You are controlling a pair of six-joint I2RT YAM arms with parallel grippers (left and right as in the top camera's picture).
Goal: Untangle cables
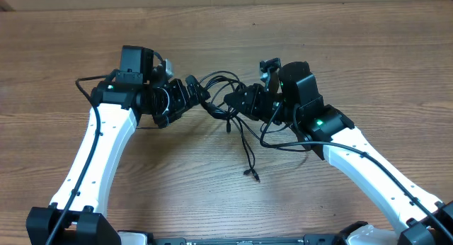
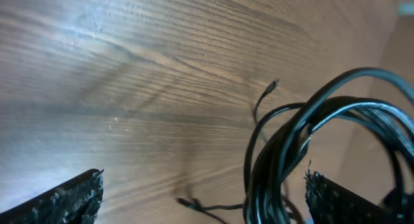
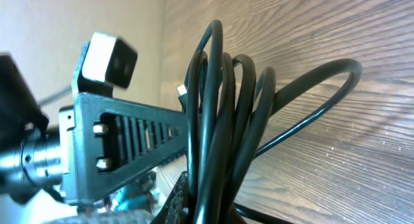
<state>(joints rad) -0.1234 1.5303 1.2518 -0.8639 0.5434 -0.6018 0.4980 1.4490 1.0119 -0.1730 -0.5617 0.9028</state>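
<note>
The cables [image 1: 221, 96] form a black looped bundle raised off the wood between my two grippers, with loose ends trailing down to a small plug [image 1: 252, 175]. My left gripper [image 1: 194, 95] stands wide open. In the left wrist view its rough fingers [image 2: 65, 201] are far apart, and the cables [image 2: 284, 153] pass between them close to the right finger, untouched. My right gripper [image 1: 239, 103] is shut on the cables. The right wrist view shows several strands [image 3: 223, 114] rising in loops from its clamped fingers [image 3: 181, 204].
The wooden table [image 1: 340, 54] lies under both arms. The left arm's grey gripper body and wrist camera [image 3: 110, 140] sit right beside the bundle in the right wrist view. The thicker wire [image 1: 287, 147] of the right arm curls beside that arm.
</note>
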